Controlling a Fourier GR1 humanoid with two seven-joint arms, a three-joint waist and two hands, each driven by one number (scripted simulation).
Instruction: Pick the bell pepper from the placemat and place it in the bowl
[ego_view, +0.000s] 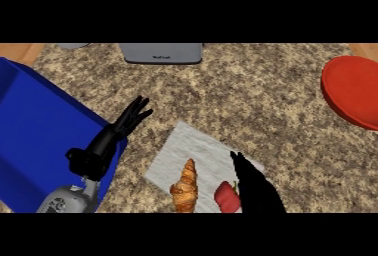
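Speckled granite counter (244, 95), grey placemat (188, 147), wooden edges

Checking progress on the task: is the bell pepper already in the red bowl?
No. The bell pepper lies on the placemat beside the croissant, far from the bowl at the right edge.

There was just one view, from up at the robot's head. It looked steeply down at the counter (280, 125), so the speckled top filled most of the view. The camera sat close above. The left robot hand (122, 127) and the right robot hand (255, 185) came in from the bottom edge. The far side of the counter ran along the top. No second view shared anything.
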